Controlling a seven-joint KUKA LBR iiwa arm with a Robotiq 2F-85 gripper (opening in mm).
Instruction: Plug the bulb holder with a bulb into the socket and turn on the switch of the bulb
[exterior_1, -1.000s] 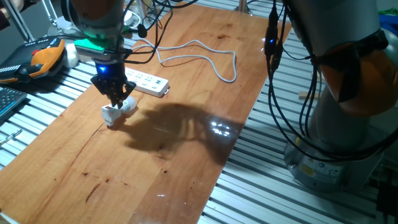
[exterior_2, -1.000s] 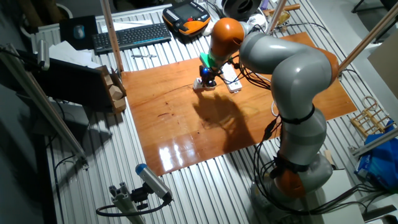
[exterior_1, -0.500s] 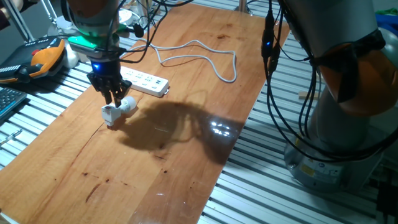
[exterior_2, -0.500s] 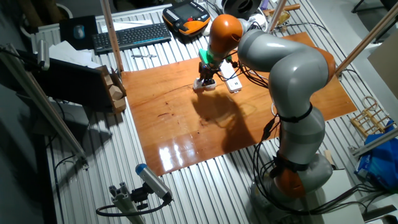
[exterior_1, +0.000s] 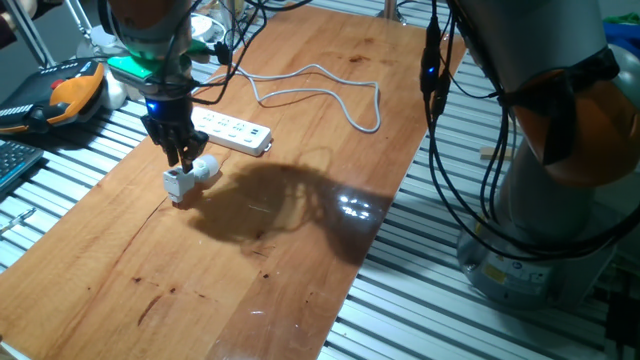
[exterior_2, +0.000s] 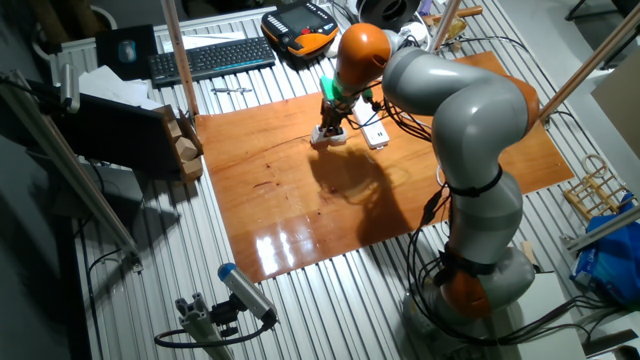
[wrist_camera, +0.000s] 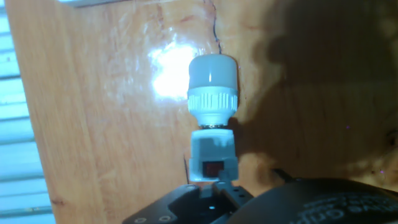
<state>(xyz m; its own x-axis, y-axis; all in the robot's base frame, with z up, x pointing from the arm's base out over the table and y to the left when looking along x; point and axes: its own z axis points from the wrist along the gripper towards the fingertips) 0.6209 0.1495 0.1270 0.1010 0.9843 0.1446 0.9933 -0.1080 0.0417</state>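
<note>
Near the far left corner of the wooden bench (exterior_1: 300, 230), the gripper (exterior_1: 180, 160) hangs just above the bulb holder (exterior_1: 179, 183), which lies on its side on the wood with the bulb (exterior_1: 205, 167) still screwed in. Broad bare wood stretches toward the near edge and to the right of it; the left edge of the bench runs close beside the holder, with slatted metal beyond. The socket (exterior_1: 232, 131) lies just behind, near but apart from the bulb, its white cable (exterior_1: 330, 90) looping across the far part of the bench.

From the other fixed view the arm's orange wrist is above this spot, so the gripper (exterior_2: 331, 128) and the white parts beneath it are in view. From the hand view the fingers are cut off at the lower border, and I cannot tell how far they are spread or whether they touch anything.

That view shows the bulb (wrist_camera: 212, 87) short, white and ribbed at its collar, rounded tip pointing away, and the holder (wrist_camera: 212, 155) boxy with the switch (wrist_camera: 212, 168) a small red square on its face.
</note>
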